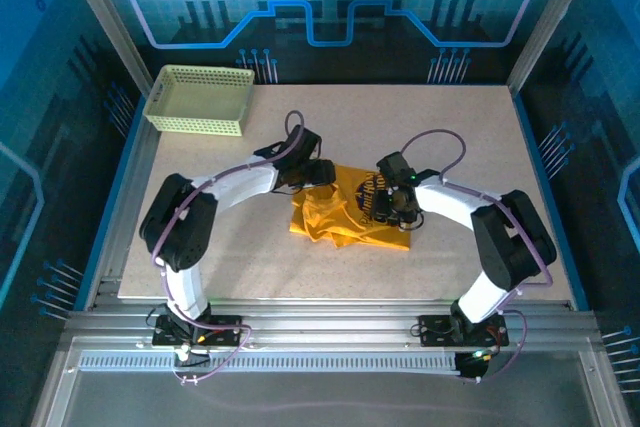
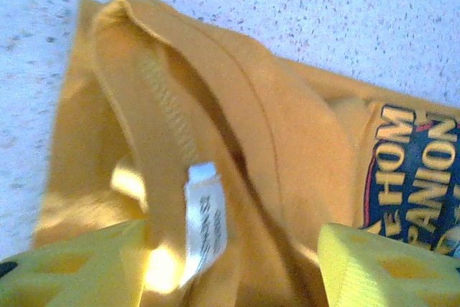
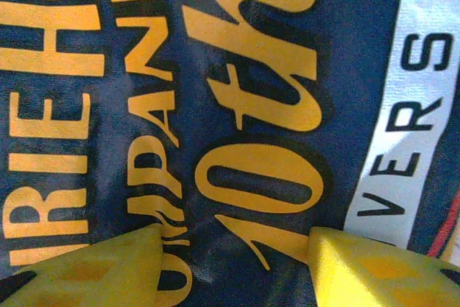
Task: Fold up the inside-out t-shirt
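Speckled table (image 1: 480, 147), blue-lit enclosure. Crumpled t-shirt (image 1: 340, 215) lies mid-table, print (image 3: 237, 106) partly up. Soft, light, floppy; probably best pinched at collar (image 2: 165, 106) or a hem. Left gripper (image 2: 230, 239) wide over collar, right gripper (image 3: 233, 239) wide over print.

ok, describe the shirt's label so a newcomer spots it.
On the table, find the crumpled mustard t-shirt. In the left wrist view, a label lies by its collar seam, inside the open left gripper. It is white with tiny print, on plain cloth.
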Robot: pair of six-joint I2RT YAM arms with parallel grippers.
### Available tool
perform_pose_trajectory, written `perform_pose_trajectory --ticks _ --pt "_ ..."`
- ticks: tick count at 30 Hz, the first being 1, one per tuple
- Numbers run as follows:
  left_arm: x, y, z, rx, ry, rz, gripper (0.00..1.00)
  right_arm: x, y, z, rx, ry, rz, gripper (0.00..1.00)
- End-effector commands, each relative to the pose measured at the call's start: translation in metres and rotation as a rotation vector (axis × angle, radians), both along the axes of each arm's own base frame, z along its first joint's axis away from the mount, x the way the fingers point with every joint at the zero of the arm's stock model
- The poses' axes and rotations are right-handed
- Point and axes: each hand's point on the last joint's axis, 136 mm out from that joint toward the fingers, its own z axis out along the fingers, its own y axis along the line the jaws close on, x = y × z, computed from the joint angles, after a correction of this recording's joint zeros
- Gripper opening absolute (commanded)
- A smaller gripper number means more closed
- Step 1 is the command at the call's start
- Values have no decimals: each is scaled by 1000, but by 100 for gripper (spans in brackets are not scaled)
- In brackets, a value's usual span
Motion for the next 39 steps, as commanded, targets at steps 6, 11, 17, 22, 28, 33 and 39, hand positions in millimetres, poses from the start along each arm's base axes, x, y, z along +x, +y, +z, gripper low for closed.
perform_pose_trajectory --ticks 6,11,17,22,28,33,39 --pt "-80 21 -5 -33 60 -84 71 -4 -17 30 -14 -26 -28 61" --pt "-94 -2 -14 -112 86 -131 64 -17 -32 15 42 28 -94 62" --pt "-88 -10 -20 -123 82 -124 34 -34 -39 -5 165 83 -162 60" --pt "-85 -7 -19 -96 63 -125 14 -40 -39 -14 170 120 -165 59" --pt "-80 -1 4 -59 -28 -152 3 -38 -41 -7 110 100 -153 28" --pt "-74 11 35 29 -160 -210 3 -28 -46 25 -41 23 -99 1" --pt "-63 52 57 215 -305 -127 1 -11 -59 79 -261 -85 -65 0"
